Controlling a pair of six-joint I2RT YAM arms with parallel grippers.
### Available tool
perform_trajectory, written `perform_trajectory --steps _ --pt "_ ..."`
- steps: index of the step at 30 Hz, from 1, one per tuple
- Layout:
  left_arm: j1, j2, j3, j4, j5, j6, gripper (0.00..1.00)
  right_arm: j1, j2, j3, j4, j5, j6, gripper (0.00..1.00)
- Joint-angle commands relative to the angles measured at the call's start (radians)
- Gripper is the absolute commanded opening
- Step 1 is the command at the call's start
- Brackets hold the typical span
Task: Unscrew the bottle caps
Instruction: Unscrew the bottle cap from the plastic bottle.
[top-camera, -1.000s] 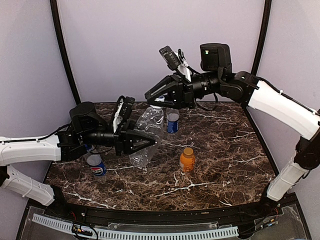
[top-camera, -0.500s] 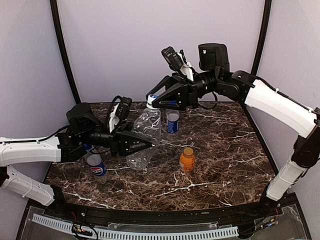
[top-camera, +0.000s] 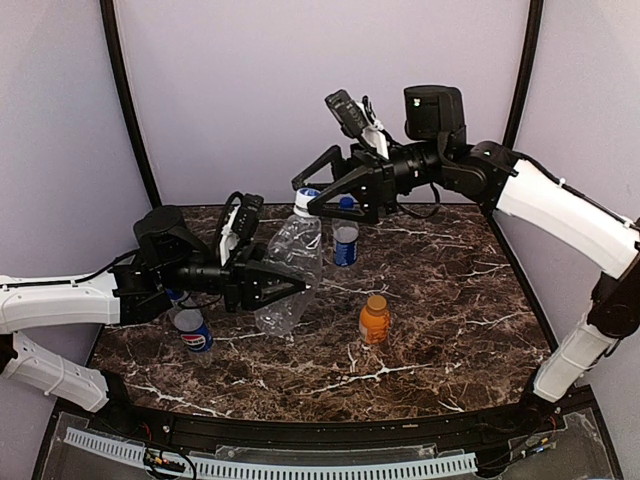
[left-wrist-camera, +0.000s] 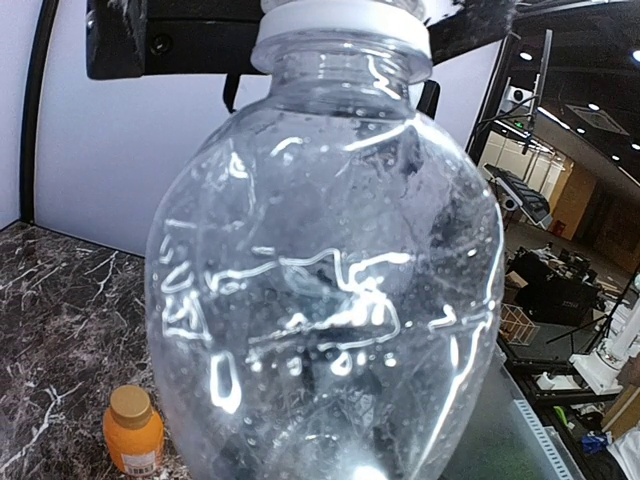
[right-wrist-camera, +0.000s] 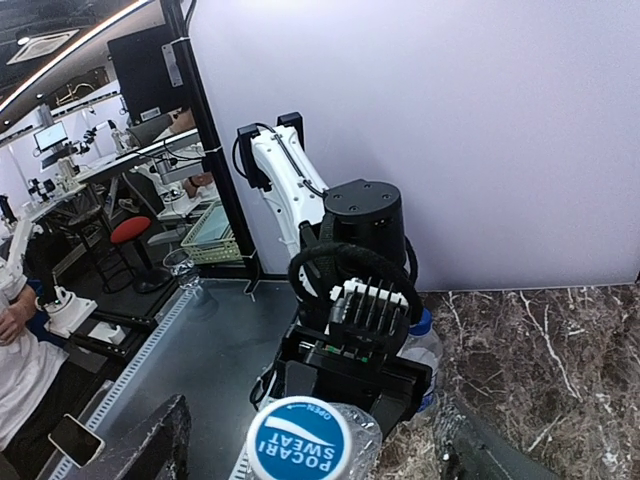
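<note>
My right fingers (top-camera: 318, 172) have let go and spread since a second ago. They were pinched on the cap (top-camera: 306, 197) then, and now they stand wide with a gap on either side of it. The wrist view shows one finger (right-wrist-camera: 150, 445) off to the left of the cap (right-wrist-camera: 298, 442), whose blue top reads Pocari Sweat. The clear bottle (top-camera: 292, 262) has also come a little more upright.

My left fingers (top-camera: 285, 290) are closed narrow on the lower body of the clear bottle and hold it off the surface (top-camera: 450, 330). It leans neck-up toward my right fingers. From my left wrist the clear bottle (left-wrist-camera: 320, 280) fills almost the whole view, with the white rim of its cap (left-wrist-camera: 340, 15) at the top. The cap sits on the neck, and I cannot tell how far it is unscrewed.

Below my left fingers, on their right side, the orange bottle (top-camera: 374, 320) stands upright on the surface with its orange cap (top-camera: 376, 300) on. The Pepsi bottle (top-camera: 192, 332) stands under my left arm, behind those fingers, with its top hidden by the arm. Farther off, below my right fingers, the blue-labelled bottle (top-camera: 345, 238) stands upright wearing its blue cap (top-camera: 346, 203).
</note>
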Motion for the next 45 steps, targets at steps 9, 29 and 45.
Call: perform_trajectory --steps 9,29,45 --pt "0.000 -0.012 0.058 -0.096 -0.156 0.061 0.33 0.061 -0.022 0.119 -0.103 0.517 0.223 0.84" --pt "-0.001 -0.021 0.070 -0.151 -0.277 0.081 0.33 0.101 0.006 0.119 -0.161 0.584 0.240 0.55" --pt "0.000 -0.034 0.060 -0.154 -0.287 0.078 0.32 0.099 -0.004 0.099 -0.152 0.563 0.184 0.24"
